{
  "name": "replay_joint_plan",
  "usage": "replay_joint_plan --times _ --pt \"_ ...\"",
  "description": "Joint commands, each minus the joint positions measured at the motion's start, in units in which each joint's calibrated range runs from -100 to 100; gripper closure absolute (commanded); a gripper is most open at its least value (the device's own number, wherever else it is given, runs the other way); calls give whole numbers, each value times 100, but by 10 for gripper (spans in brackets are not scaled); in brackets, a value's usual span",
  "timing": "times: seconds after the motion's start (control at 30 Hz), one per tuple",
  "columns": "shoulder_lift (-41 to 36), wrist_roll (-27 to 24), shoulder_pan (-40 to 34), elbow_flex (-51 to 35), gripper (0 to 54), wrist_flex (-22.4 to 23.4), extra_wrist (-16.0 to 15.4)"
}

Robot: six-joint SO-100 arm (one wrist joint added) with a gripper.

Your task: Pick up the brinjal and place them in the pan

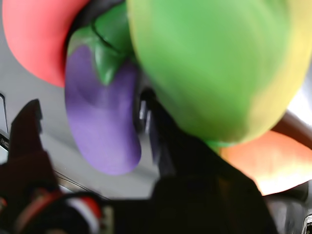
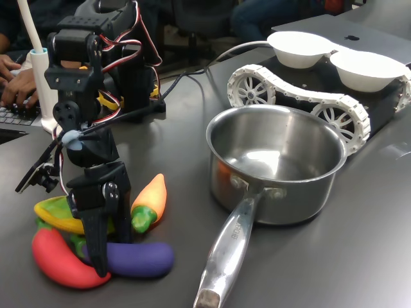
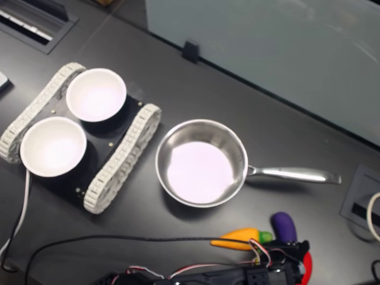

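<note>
One brinjal [image 2: 138, 258] lies on the counter [image 2: 359, 256] among toy vegetables, beside the pan [image 2: 276, 168]. My claw [image 2: 103, 253] straddles its stem end, apart, not clamped. Probably light, smooth; I'd grip mid-body.

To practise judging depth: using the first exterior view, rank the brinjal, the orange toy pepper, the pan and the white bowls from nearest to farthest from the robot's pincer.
1. The brinjal, on the table right at the pincer.
2. The orange toy pepper, just behind and to the first exterior view's right.
3. The pan, mid-table, further right.
4. The white bowls, on the tracked vehicle at the back right.
</note>
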Motion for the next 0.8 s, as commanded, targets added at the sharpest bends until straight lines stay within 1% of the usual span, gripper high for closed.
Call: replay_joint_plan --times 0.0,0.1,0.23,0.4,0.47,0.77 --pt "-49 63 182 -540 260 254 -55" --pt "35 103 159 -713 262 484 -114" --pt "103 112 171 -822 270 518 -148" --pt "136 103 194 -867 310 544 -148" --pt "136 117 194 -849 309 544 -156" --pt "128 83 240 -822 401 501 -198"
